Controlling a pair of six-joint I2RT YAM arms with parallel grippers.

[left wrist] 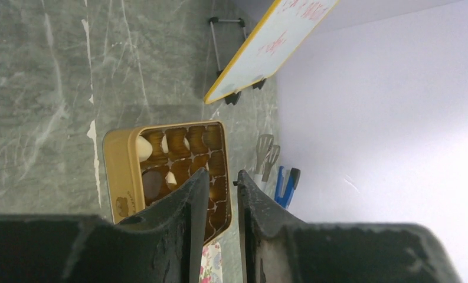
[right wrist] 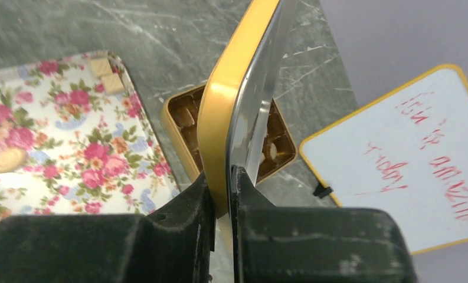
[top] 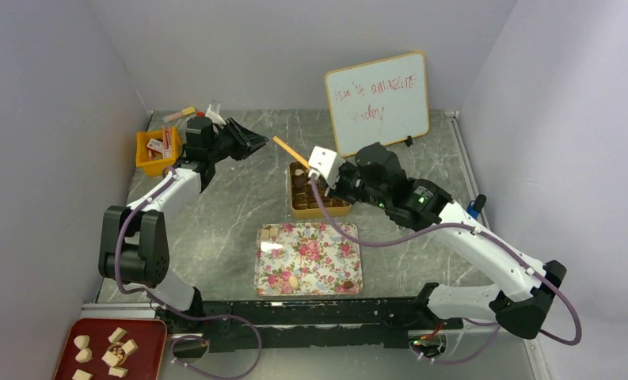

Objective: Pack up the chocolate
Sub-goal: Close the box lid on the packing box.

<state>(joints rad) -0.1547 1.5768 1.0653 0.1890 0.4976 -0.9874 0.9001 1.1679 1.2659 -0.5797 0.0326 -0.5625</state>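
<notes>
The chocolate (left wrist: 151, 184) is seen mostly seated in the compartments of the gold box (top: 294, 212), which lies uncovered on the table. The lid (right wrist: 219, 118) is held on edge above the far end of the box, its rim pinched tight by the right gripper (right wrist: 221, 177). The left gripper (left wrist: 221, 174) is raised to the left of the box, its fingers set slightly apart with nothing between them. A floral tray (top: 326, 261) is placed just nearer than the box, and a few loose pieces are scattered on it. A whiteboard (top: 378, 95) is propped beyond the box, and a yellow bin (top: 146, 162) is set well to its left.
</notes>
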